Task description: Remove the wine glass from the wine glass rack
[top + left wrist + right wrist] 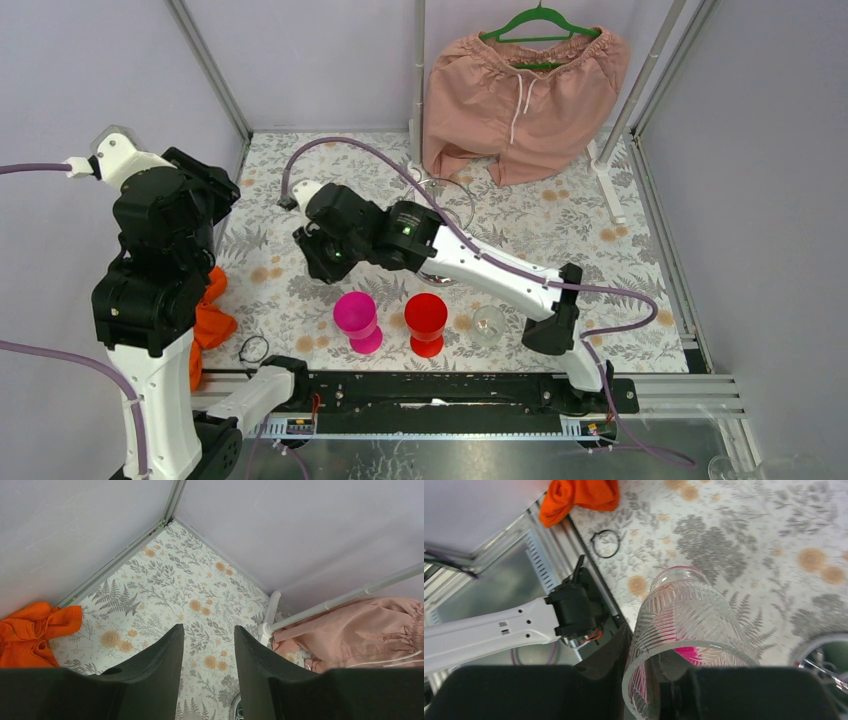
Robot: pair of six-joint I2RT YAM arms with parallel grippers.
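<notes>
Right gripper [644,652] — wine glass [685,614] clasped

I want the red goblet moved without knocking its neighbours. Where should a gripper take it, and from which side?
Probably the rim of the red goblet, from straight above, with one finger inside the bowl. It stands upright, mouth seemingly up. The pink goblet and a clear glass flank it on either side, so a side grip risks bumping them.
</notes>
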